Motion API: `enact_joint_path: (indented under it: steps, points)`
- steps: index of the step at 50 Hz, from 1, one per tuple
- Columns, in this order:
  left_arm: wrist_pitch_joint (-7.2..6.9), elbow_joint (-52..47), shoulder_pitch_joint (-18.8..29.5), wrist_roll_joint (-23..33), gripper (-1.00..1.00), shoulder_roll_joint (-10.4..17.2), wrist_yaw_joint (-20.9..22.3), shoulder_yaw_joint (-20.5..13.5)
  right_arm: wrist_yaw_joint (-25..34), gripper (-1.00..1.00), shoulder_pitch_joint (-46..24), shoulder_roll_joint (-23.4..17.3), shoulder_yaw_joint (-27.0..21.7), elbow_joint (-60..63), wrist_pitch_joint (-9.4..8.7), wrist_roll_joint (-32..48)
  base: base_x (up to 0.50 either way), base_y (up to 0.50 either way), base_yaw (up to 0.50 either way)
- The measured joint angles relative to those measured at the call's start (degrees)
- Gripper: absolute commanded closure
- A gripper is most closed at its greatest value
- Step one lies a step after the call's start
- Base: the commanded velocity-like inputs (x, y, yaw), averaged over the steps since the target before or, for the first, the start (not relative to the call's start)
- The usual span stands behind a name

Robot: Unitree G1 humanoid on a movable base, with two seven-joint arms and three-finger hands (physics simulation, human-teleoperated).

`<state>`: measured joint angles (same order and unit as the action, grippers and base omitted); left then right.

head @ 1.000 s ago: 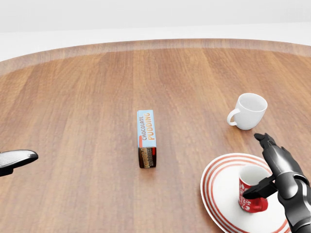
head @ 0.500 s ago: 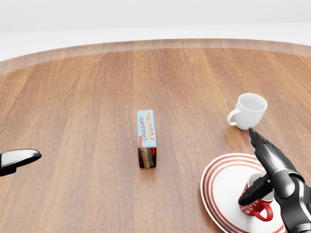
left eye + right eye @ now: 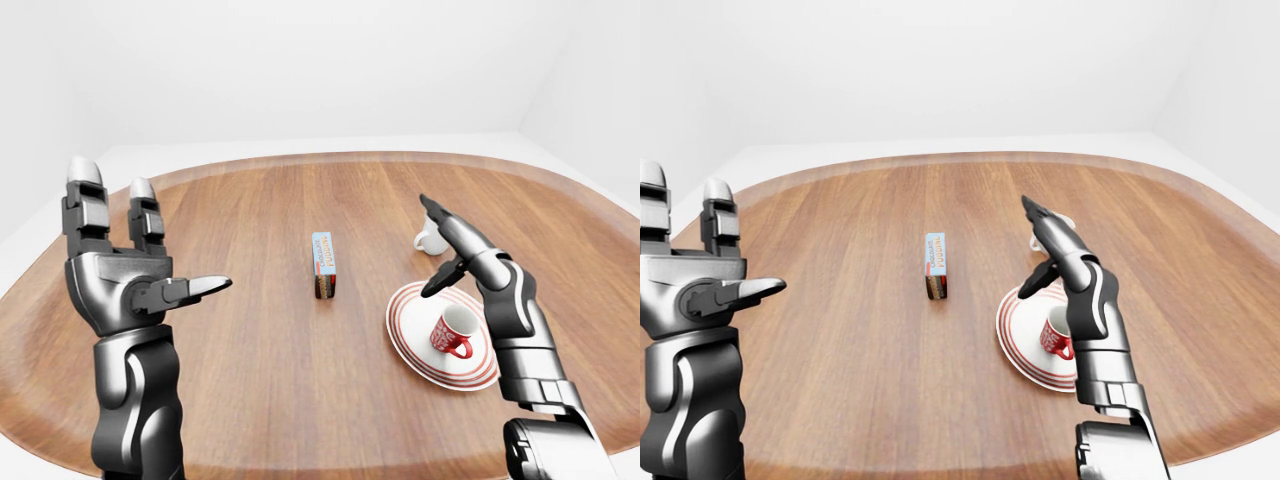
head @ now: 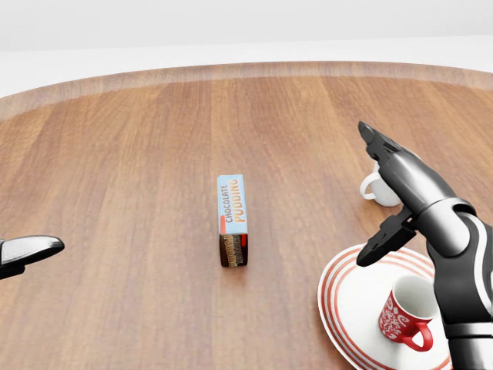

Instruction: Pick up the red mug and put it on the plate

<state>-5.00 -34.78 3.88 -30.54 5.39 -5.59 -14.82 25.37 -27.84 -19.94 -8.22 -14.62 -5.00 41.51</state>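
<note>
The red mug (image 4: 404, 316), with a white pattern and a white inside, sits on the red-ringed white plate (image 4: 350, 297) at the lower right of the head view. Its handle points to the lower right. My right hand (image 4: 367, 196) hovers open above the plate's upper edge. Its fingers are stretched out, clear of the mug and holding nothing. My left hand (image 3: 150, 228) is raised at the left of the left-eye view, open and empty. Only its thumb tip (image 4: 31, 250) shows in the head view.
A chocolate pudding box (image 4: 233, 220) lies on the round wooden table (image 4: 154, 154), left of the plate. A white mug (image 4: 371, 187) stands above the plate, mostly hidden behind my right hand. The table's rim curves along the top.
My right hand has let go of the red mug and risen up and away from it. The mug stays on the plate. The left hand has not moved.
</note>
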Motion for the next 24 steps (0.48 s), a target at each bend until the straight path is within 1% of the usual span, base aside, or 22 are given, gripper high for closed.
enact_joint_path:
  steps: [4, 9, 19, 24]
  points:
    - [0.00, -0.01, 0.08, -0.06, -1.00, 0.07, -0.06, -0.10, 0.95, -1.00, -0.51, 1.21, -0.28, 2.60, 0.00, -3.47, 0.00, 0.00, 0.00]
    - [0.00, -0.03, 0.13, -0.09, -1.00, 0.12, -0.14, -0.16, 0.77, -1.00, -0.76, 2.99, 0.11, 4.19, 0.00, -8.41, 0.00, 0.00, 0.00]
    - [0.00, -0.07, 0.18, -0.14, -1.00, 0.22, -0.25, -0.33, -1.26, -1.00, -1.22, 8.00, 2.42, 5.66, 0.00, -18.98, 0.00, 0.00, 0.00]
    - [0.00, -0.02, 0.17, -0.22, -1.00, 0.25, -0.26, -0.45, -2.22, -1.00, -1.39, 9.78, 3.98, 5.49, 0.00, -22.32, 0.00, 0.00, 0.00]
